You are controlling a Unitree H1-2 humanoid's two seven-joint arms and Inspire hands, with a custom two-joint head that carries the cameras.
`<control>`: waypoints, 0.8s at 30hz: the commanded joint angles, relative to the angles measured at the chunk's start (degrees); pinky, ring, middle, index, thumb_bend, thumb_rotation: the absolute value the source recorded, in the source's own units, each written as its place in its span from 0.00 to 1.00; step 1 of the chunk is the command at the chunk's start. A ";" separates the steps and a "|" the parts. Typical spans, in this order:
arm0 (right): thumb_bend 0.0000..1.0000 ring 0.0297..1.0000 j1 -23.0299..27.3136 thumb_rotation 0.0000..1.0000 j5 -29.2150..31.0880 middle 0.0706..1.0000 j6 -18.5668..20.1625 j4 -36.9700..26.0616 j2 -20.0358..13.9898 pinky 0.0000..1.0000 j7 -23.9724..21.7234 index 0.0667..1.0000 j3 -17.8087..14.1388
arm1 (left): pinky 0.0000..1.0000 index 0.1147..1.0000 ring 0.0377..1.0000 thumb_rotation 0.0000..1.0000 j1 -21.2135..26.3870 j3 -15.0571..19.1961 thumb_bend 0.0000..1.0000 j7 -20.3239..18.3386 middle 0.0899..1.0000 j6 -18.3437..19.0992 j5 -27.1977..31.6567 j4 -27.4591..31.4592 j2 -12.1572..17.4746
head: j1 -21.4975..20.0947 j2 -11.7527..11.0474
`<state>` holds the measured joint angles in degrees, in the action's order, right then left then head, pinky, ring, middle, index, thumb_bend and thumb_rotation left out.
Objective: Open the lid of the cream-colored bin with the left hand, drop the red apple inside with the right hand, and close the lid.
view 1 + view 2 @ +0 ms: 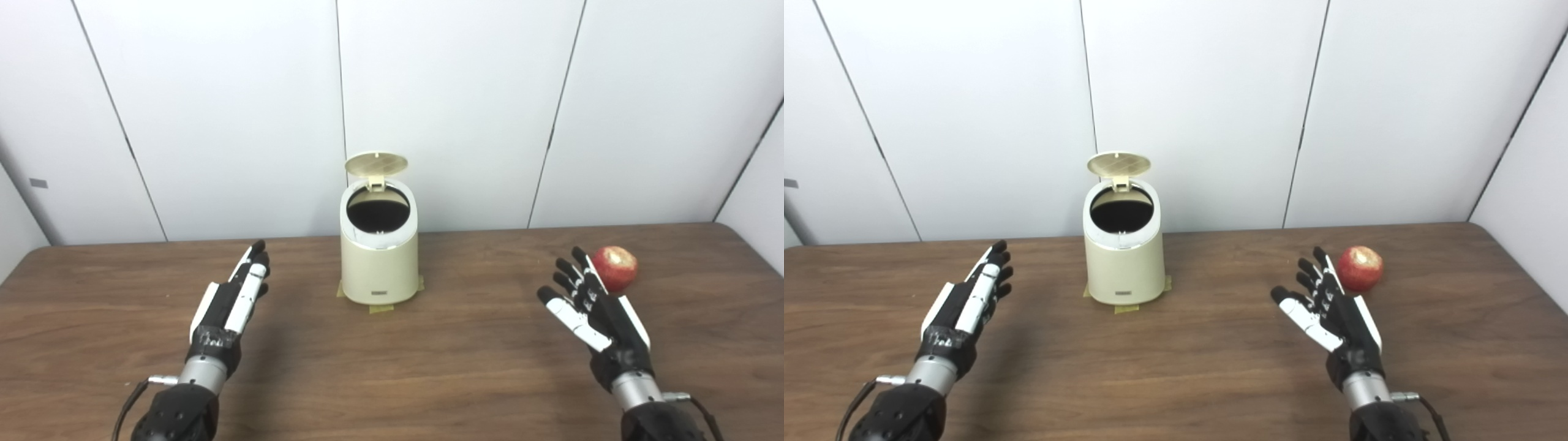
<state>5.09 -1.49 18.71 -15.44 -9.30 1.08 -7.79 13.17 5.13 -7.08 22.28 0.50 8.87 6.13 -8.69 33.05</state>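
While the round cream-colored plastic bin (pixel 379 257) stands upright near the far edge of the brown wooden table (pixel 429 367), its hinged lid (pixel 376 164) is tipped up and back, showing a dark interior. The left hand (pixel 229 303) hovers to the bin's left, fingers straight and together, holding nothing. The right hand (pixel 591 309) is spread wide and empty, palm facing the bin's side, just beside the red apple (pixel 615 267), which rests on the table well right of the bin.
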 commanded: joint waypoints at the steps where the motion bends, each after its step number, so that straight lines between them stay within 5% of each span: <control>1: 0.72 0.87 2.22 0.22 -5.61 0.89 2.08 -3.31 -2.76 0.79 1.69 0.95 0.43 | 0.98 1.00 0.99 0.90 1.74 0.37 0.44 0.39 1.00 -0.57 1.19 2.32 0.24 | -1.50 0.29; 5: 0.74 0.87 2.60 0.14 -12.12 0.88 5.44 -5.00 -4.26 0.87 3.30 0.92 1.01 | 1.00 1.00 1.00 0.91 1.80 0.75 0.44 -0.53 1.00 -0.65 2.94 1.79 1.36 | -6.34 0.28; 8: 0.76 0.86 3.15 0.14 -22.01 0.88 8.15 -5.19 -5.70 0.80 3.25 0.90 2.72 | 1.00 1.00 1.00 0.96 2.09 1.55 0.43 -0.99 1.00 -1.19 4.59 0.98 2.22 | -9.15 0.17; 11: 0.77 0.88 4.15 0.11 -28.87 0.90 8.21 -4.27 -5.80 0.79 1.44 0.92 2.70 | 1.00 1.00 1.00 0.89 2.52 2.83 0.50 -1.13 1.00 -1.79 6.99 0.01 2.51 | -11.29 0.01; 16: 0.82 0.86 6.17 0.11 -32.93 0.90 8.17 -2.91 -6.01 0.75 -1.15 0.94 1.15 | 1.00 1.00 1.00 0.92 2.80 3.00 0.47 -1.71 1.00 -2.76 7.63 -0.76 4.16 | -12.96 0.11; 24: 0.88 0.95 11.12 0.06 -37.82 0.95 8.17 2.09 -11.92 0.81 -4.29 0.96 2.72 | 1.00 1.00 1.00 0.87 2.24 4.04 0.49 -1.54 1.00 -2.31 9.77 0.67 4.56 | -15.32 0.41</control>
<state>12.85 -37.81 27.13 -12.69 -19.50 -2.83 -4.71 13.24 8.71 -9.02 21.69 9.48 7.49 10.31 -23.99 33.40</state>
